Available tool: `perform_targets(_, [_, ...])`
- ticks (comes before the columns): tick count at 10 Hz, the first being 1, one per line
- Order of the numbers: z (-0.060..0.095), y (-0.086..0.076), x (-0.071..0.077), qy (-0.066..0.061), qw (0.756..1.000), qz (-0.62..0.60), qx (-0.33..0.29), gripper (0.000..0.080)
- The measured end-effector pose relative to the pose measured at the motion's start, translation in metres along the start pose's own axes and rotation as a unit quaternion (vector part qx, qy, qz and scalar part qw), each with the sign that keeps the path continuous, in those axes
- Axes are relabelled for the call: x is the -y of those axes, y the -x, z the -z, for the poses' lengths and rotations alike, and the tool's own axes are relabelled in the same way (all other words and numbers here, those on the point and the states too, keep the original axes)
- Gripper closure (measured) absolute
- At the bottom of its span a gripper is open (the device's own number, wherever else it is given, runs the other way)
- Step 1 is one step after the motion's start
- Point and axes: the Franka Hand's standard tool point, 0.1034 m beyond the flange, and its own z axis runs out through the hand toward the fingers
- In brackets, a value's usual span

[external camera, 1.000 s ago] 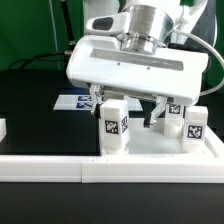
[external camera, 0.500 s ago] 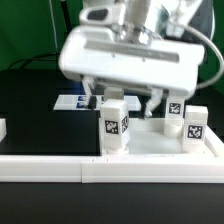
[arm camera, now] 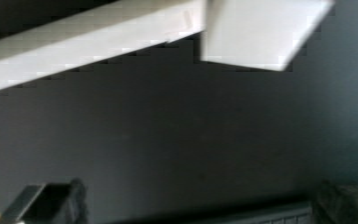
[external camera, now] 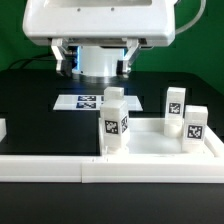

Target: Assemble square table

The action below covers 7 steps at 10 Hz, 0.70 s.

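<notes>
The square table's white slab (external camera: 160, 148) lies at the exterior view's lower right, against the border wall. Four white tagged legs stand upright on it: one at the front left (external camera: 115, 122), one partly hidden behind it, one further back (external camera: 176, 108), one at the right (external camera: 195, 128). The gripper's white body (external camera: 100, 25) hangs high above the table, and its fingers show below it in that view. In the wrist view the gripper (arm camera: 202, 205) is open and empty, with dark fingertips (arm camera: 51, 200) far apart over bare black table. A white block (arm camera: 265, 30) shows there; I cannot tell which part it is.
The marker board (external camera: 85, 101) lies flat behind the slab. The long low white border wall (external camera: 50, 165) runs along the front and shows as a white strip in the wrist view (arm camera: 78, 52). A small white piece (external camera: 2, 128) sits at the exterior view's left edge.
The gripper has risen from just above the slab and legs to high over the table. The legs and slab have stayed in place.
</notes>
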Motion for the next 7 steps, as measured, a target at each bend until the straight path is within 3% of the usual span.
perform_targets(2, [-0.003, -0.002, 0.006, -0.014, 0.996, -0.013, 0.085, 0.0150])
perform_targets(5, [-0.021, 0.013, 0.012, -0.013, 0.982, -0.007, 0.191, 0.0150])
perform_targets(7, [-0.021, 0.010, 0.012, -0.014, 0.982, -0.008, 0.186, 0.0150])
